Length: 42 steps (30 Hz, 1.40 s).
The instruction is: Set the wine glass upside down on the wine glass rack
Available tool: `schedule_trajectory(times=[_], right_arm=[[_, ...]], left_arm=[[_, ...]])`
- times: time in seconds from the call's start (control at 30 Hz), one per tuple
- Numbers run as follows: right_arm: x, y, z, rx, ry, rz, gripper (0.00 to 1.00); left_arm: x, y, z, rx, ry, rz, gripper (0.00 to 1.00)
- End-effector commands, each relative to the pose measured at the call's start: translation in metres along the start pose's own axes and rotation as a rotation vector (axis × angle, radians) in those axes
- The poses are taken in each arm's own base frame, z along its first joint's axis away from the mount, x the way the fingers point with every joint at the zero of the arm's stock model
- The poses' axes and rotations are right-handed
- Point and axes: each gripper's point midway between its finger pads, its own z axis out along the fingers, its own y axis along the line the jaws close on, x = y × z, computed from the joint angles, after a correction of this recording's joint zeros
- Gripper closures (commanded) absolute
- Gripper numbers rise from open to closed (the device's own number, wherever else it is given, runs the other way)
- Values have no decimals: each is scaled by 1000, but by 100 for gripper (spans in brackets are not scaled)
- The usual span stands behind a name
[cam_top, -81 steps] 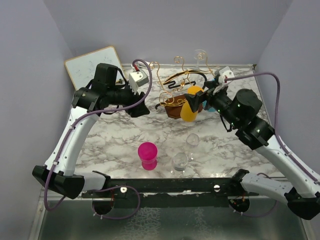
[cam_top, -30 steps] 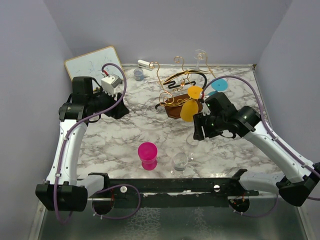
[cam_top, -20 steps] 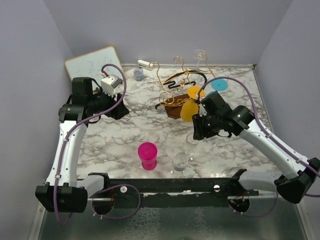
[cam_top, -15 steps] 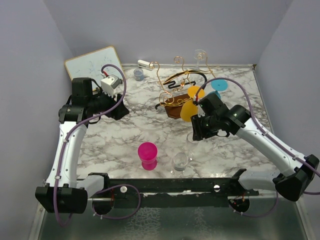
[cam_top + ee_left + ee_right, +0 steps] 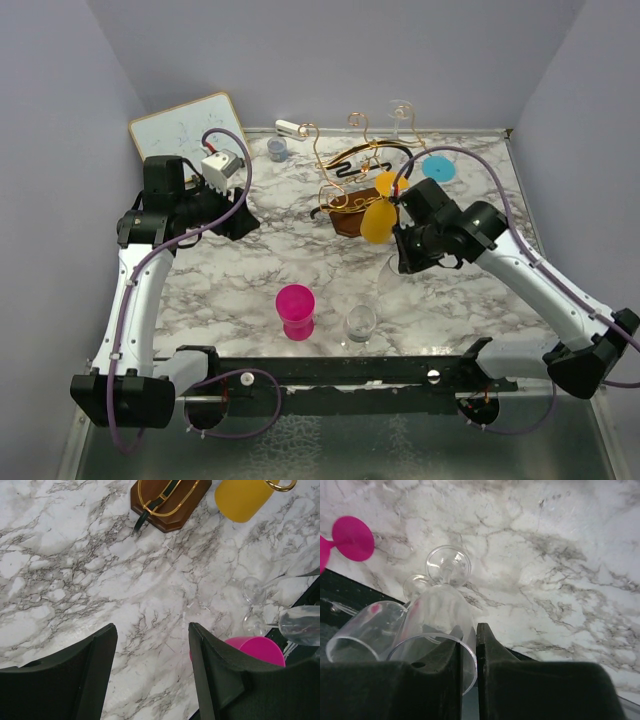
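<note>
The wine glass, clear and stemmed, is located on the right of the surface, in front of the rack and directly beneath the right gripper. It is held at the lip: the right gripper is closed to a narrow gap, with one finger inside the bowl and one outside, so that only the thin wall is pinched. Whether the foot is clear of the surface cannot be told. The glass is judged to be light, rigid, smooth and fragile. A lip pinch is likely to slip or swing under tilt, so clamping force should be kept low and inversion should be made slowly. The stem is judged the sturdier place to take hold. A yellow glass is already hung on the near side of the rack and should be avoided. A second clear glass and a pink glass stand nearer the front edge. The left gripper is held wide and empty above the left of the surface.
</note>
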Motion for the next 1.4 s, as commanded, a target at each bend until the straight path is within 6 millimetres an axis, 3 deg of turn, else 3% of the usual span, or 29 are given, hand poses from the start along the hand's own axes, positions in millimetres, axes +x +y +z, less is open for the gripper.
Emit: schedule_trajectory(times=[0.0,0.17,0.27,0.53,0.67,0.77,0.97,1.03,1.17,1.37], right_arm=[[-39,-8,-71,49,-217,9,99],[-75,-2,-153,-2,-446,27,99],[-87,6,-193,-55,-526,-10,99],[-96,33,-247,-234,-694,-55,99],[-116,47,-291,-364,-1008,-96,99],[-132,45,-320,-379,-1292,-119,99],[-167,54,-332,-356,-1601,-245,99],[-170,65,-351,-410,-1777,-294,99],[-177,70,-360,-361,-2003,-392,99],[-194,58,-335,-104,-2256,-447,99]], left_arm=[[-8,-13,-4,50,-39,-5,38],[-15,-24,-6,110,-60,-7,38],[-22,-37,-10,179,-76,16,38],[-50,-38,-16,168,-133,23,38],[-74,-40,-26,137,-194,39,38],[-101,-52,-41,152,-280,76,37],[-164,-77,-77,179,-506,93,36],[-184,-82,-86,201,-579,36,36],[-214,-88,-96,271,-701,-125,34],[-241,-103,-114,482,-865,-283,29]])
